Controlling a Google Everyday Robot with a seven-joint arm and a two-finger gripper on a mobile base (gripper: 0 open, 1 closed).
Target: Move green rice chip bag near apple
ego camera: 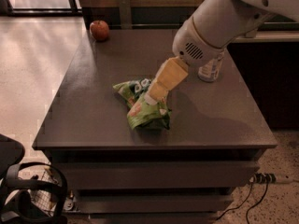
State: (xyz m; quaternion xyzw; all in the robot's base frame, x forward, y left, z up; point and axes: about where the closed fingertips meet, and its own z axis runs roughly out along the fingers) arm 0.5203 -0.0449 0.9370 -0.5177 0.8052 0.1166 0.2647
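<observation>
The green rice chip bag (140,107), wrinkly bright green foil, lies flat near the middle of the dark table (84,120). The small red apple (99,30) sits at the table's far left corner, well away from the bag. My gripper (152,97), on a white arm with yellowish fingers, reaches down from the upper right and hangs right over the bag's upper right part, well above its surface.
A clear plastic water bottle (210,68) stands at the back right of the table, mostly hidden behind my arm. A dark chair and headset (23,190) sit on the floor at the lower left. Cables (261,181) lie at the lower right.
</observation>
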